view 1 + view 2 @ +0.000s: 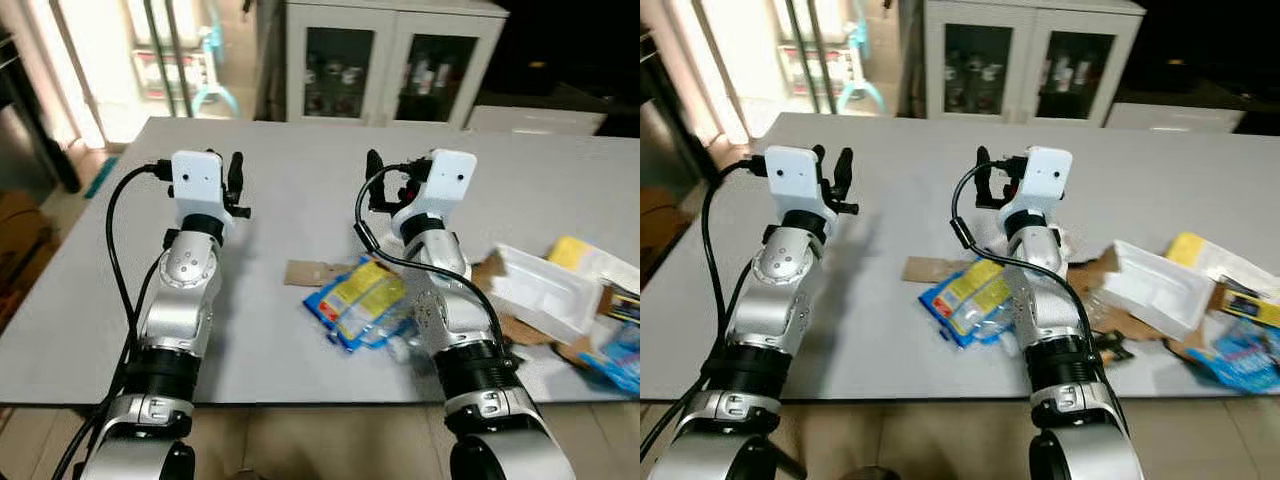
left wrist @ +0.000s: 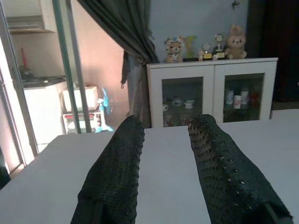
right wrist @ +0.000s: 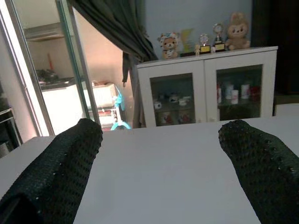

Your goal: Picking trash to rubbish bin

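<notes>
Trash: a blue and yellow snack packet point(image 1: 358, 303) is lying on the grey table point(image 1: 300, 190), with a flat cardboard strip point(image 1: 308, 272) just beside it and a white foam tray point(image 1: 540, 288), a yellow wrapper point(image 1: 1188, 248) and more torn cardboard lying further to the robot's right.
Relation to tool: the packet is sitting below and behind the right gripper point(image 1: 388, 182), partly under that forearm; its long axis is running diagonally across the table.
Nearer arm: the right one, I judge; the left gripper point(image 1: 236, 183) is hovering well apart over bare table.
Right gripper state: fingers point(image 3: 70, 163) are standing wide apart, holding nothing.
Left gripper state: fingers point(image 2: 117, 172) are standing slightly apart, holding nothing.
Views: head cameras are showing the litter; wrist cameras are looking past it at bare tabletop and a white cabinet point(image 3: 205, 88) with toys on top.
Bin: not visible to me.
</notes>
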Robot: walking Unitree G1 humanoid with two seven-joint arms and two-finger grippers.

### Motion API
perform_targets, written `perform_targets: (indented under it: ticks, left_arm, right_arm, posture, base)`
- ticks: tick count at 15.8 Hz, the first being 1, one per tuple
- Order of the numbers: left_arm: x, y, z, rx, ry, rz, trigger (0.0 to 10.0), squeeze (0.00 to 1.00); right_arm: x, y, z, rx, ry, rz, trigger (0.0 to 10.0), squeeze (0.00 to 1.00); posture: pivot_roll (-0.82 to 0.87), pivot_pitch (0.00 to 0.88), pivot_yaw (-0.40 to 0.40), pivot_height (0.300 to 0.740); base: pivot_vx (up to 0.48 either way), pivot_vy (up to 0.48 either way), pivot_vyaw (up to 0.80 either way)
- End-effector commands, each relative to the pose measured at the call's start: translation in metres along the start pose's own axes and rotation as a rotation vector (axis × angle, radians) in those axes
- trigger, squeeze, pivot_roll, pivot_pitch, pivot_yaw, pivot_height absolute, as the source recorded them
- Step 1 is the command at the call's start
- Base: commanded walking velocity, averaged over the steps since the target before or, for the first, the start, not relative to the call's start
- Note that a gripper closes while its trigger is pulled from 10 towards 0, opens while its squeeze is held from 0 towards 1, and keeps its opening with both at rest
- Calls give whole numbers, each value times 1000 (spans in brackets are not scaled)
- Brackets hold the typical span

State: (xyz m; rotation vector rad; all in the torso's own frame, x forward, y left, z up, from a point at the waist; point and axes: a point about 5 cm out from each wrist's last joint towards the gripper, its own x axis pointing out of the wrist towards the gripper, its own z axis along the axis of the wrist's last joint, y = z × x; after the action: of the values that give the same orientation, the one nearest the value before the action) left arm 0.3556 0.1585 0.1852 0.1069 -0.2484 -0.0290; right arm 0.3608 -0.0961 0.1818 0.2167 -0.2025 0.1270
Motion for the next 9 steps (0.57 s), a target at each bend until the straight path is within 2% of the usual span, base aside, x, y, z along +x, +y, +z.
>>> perform_targets:
  ticks: [1,3,8,9]
  left_arm:
    - [1,-3,4,3,-11,-6,10000,0]
    - [1,-3,3,9,-13,-8,10000,0]
    - [0,-2,3,9,-11,-1,10000,0]
    - [0,-2,2,10,-8,1,10000,0]
  right_arm:
    - [0,-3,2,-8,-5,-3,10000,0]
    - [0,-2,2,-11,-2,0,10000,0]
    - [-1,-2,0,-12,4,5,10000,0]
    - [-1,-2,0,-11,7,6,10000,0]
  posture:
    - [22,33,-36,740]
    - [21,35,-37,740]
    - [22,40,-38,740]
    - [22,40,-40,740]
  base:
    - [0,-390,0]
    - [244,-396,0]
    - [0,-415,0]
    - [251,-405,0]
